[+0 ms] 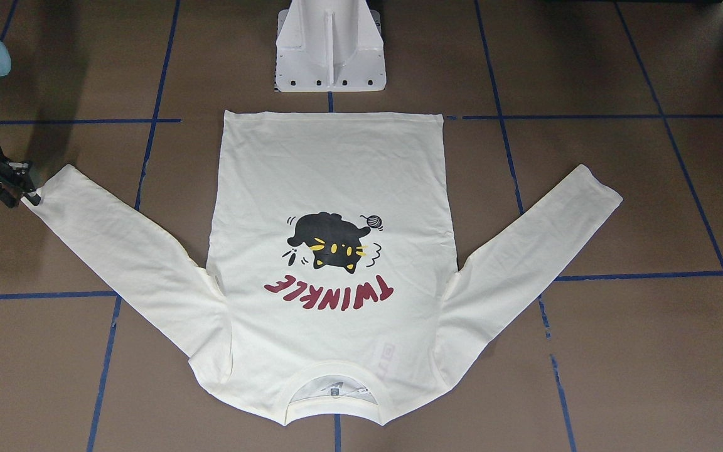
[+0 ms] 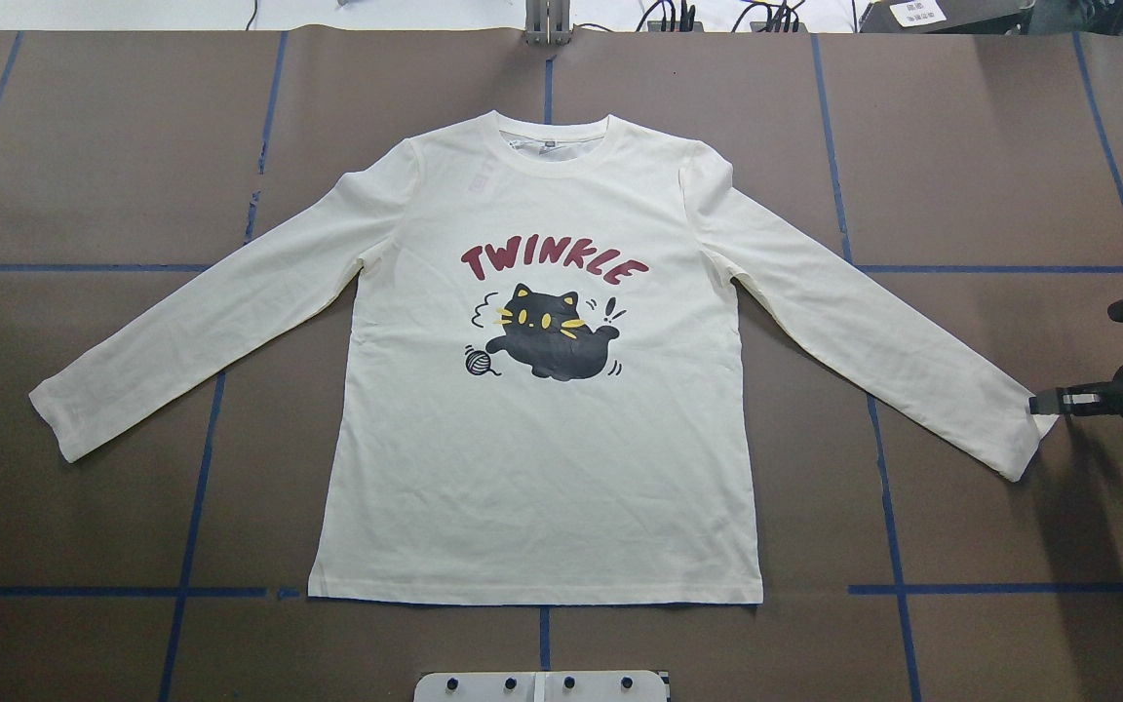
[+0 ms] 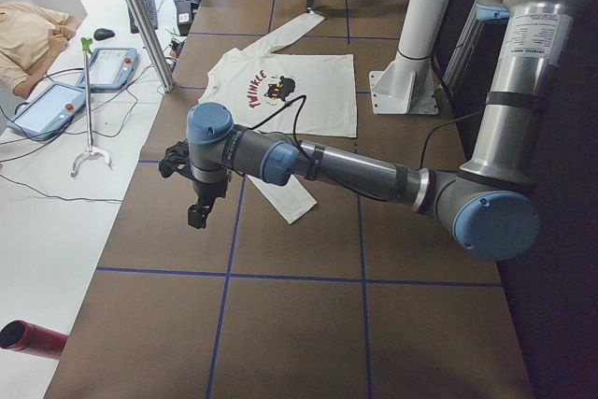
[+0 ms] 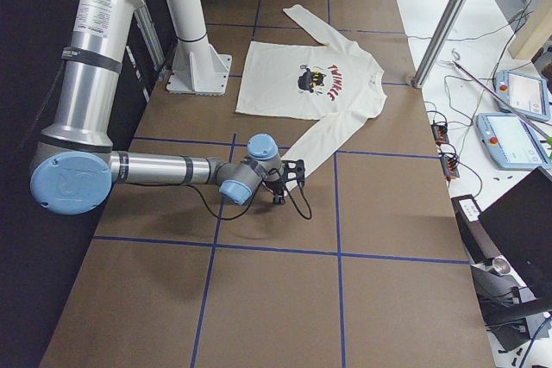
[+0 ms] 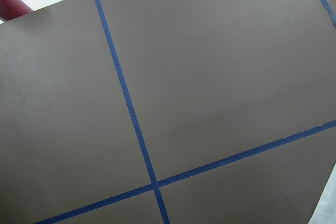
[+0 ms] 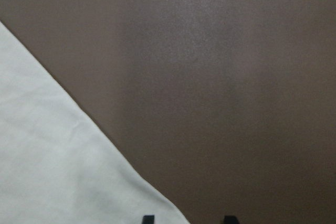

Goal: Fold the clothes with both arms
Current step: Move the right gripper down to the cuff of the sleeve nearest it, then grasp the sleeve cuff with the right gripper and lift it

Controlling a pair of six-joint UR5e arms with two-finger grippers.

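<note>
The cream long-sleeved shirt [image 2: 542, 458] lies flat and print up, with both sleeves spread out to the sides. My right gripper [image 2: 1044, 402] sits low at the end of the shirt's right-hand sleeve cuff [image 2: 1015, 439], which appears at the left edge of the front-facing view [image 1: 54, 188]. In the right wrist view its fingertips [image 6: 148, 219] stand apart, so it is open, with the sleeve edge [image 6: 52, 171] reaching one tip. My left gripper [image 3: 198, 217] shows only in the exterior left view, hanging above the table near the other cuff [image 3: 294, 210]. I cannot tell whether it is open or shut.
The white pedestal [image 1: 330, 47] stands just behind the shirt's hem. Blue tape lines [image 5: 126, 98] cross the brown table. A metal post [image 3: 140, 16], teach pendants [image 3: 112, 67] and a person's sleeve [image 3: 28, 35] lie beyond the far edge, and a red cylinder [image 3: 33, 338] is near the table's end.
</note>
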